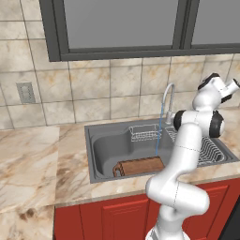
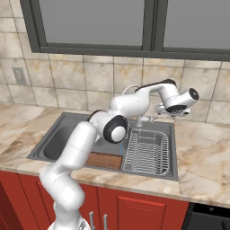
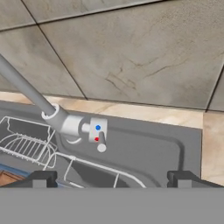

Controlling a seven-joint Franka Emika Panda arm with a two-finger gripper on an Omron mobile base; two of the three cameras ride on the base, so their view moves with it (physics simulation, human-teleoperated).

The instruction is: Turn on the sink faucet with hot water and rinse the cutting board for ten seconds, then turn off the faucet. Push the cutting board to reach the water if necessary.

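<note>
Gripper (image 3: pixel 111 178) open nr faucet (image 3: pixel 70 124); water (image 1: pixel 158 133) running.

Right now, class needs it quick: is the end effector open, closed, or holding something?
End effector: open, holding nothing; its fingertips stand wide apart, hovering near the sink faucet handle without touching it.

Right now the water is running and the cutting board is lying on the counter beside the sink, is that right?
Not quite. The water is running, but the board lies inside the sink, at its front wall, as the left base view shows.
</note>
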